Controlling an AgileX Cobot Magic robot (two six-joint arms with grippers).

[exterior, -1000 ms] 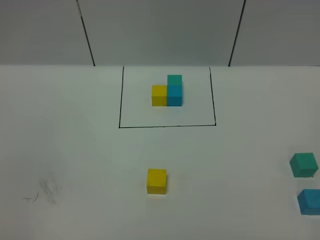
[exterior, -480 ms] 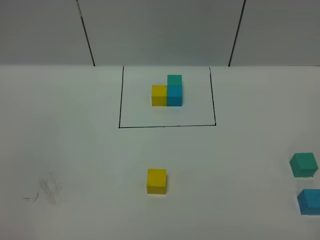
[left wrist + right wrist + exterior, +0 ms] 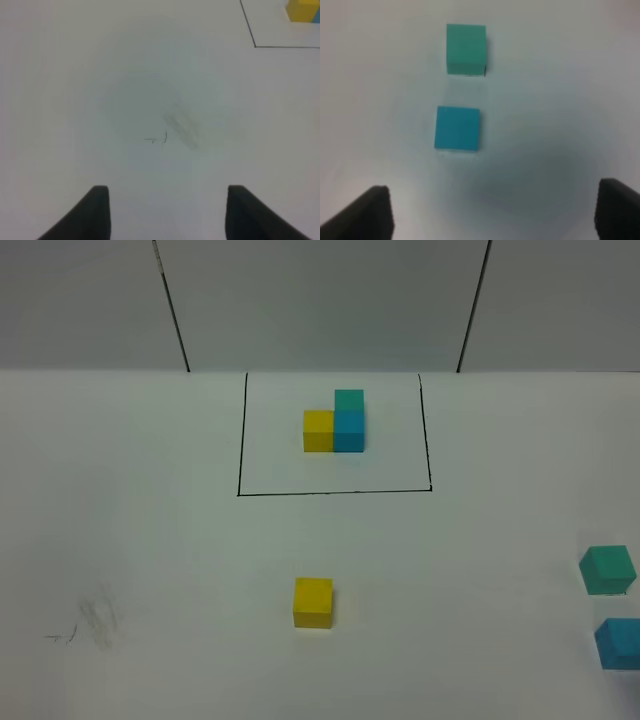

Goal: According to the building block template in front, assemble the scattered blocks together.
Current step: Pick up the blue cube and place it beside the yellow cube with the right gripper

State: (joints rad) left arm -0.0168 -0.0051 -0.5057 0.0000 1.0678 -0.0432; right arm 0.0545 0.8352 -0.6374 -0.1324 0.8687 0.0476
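Observation:
The building block template (image 3: 335,425) stands inside a thin black rectangle at the back middle: yellow beside blue, teal-green behind the blue. Of the scattered blocks, the yellow cube (image 3: 313,602) lies alone at the front middle. The teal-green cube (image 3: 607,570) and the blue cube (image 3: 620,643) lie at the right edge. The right wrist view shows the blue cube (image 3: 457,128) and teal-green cube (image 3: 466,49) ahead of my right gripper (image 3: 495,187), open and empty. My left gripper (image 3: 167,192) is open over bare table. Neither gripper shows in the high view.
A faint grey smudge with pen marks (image 3: 95,620) is on the white table at the front left, also ahead of the left gripper as a smudge (image 3: 177,127). A grey panelled wall (image 3: 320,300) rises behind the table's far edge.

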